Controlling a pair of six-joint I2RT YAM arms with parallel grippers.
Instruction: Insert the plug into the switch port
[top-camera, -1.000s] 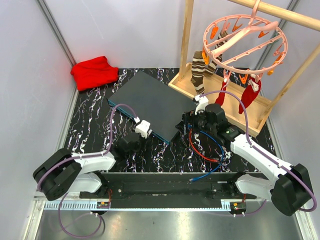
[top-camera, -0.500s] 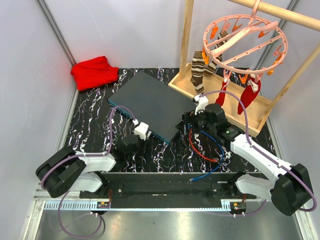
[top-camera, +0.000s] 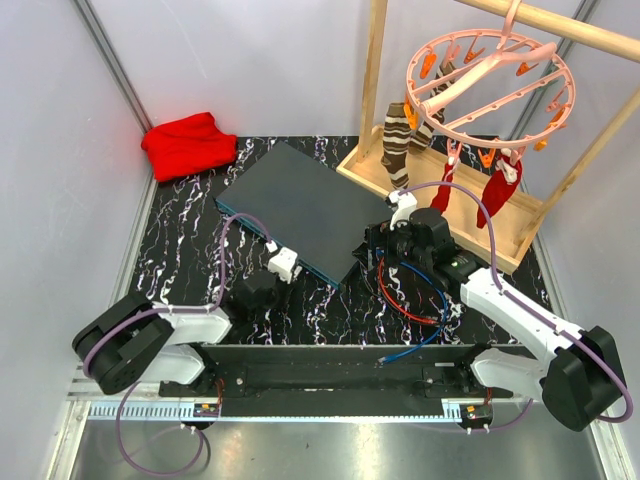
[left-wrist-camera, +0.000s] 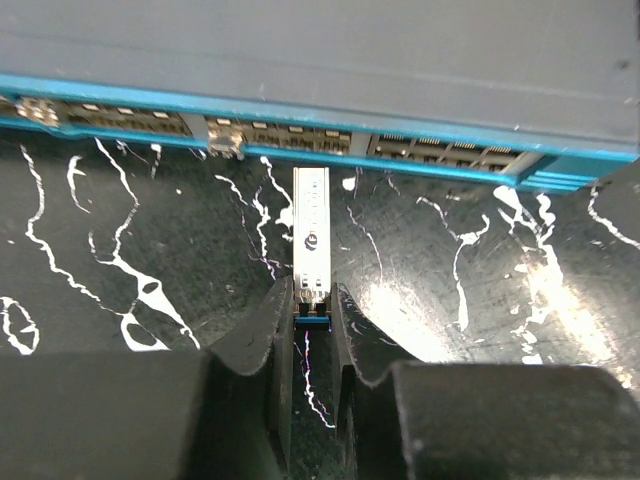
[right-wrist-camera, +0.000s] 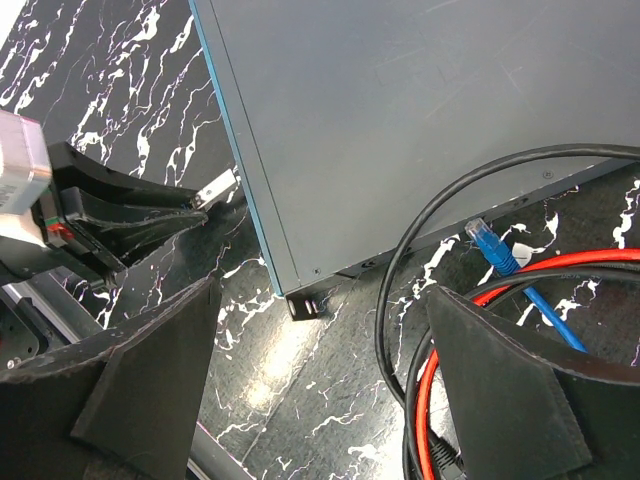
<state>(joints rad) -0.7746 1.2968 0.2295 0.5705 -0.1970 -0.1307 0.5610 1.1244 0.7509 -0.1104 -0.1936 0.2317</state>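
While overhead hides it, wrist view shows left hand (left-wrist-camera: 312, 302) clamped on plug (left-wrist-camera: 311, 230), short of switch (left-wrist-camera: 300, 50); right hand (right-wrist-camera: 320, 370) apart.

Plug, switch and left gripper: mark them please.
plug (left-wrist-camera: 312, 230): left wrist view, silver body's middle.
switch (top-camera: 303, 208): top external view, grey lid's centre.
left gripper (left-wrist-camera: 311, 296): left wrist view, between fingertips.

Matt grey switch (left-wrist-camera: 330, 45), shiny metal plug (left-wrist-camera: 311, 232)

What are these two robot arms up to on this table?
The left gripper pinches a small silver plug, its tip aimed at the sockets along the switch's blue front edge but not yet inside one. The right gripper hangs open by the switch's corner, above loose cables, holding nothing.
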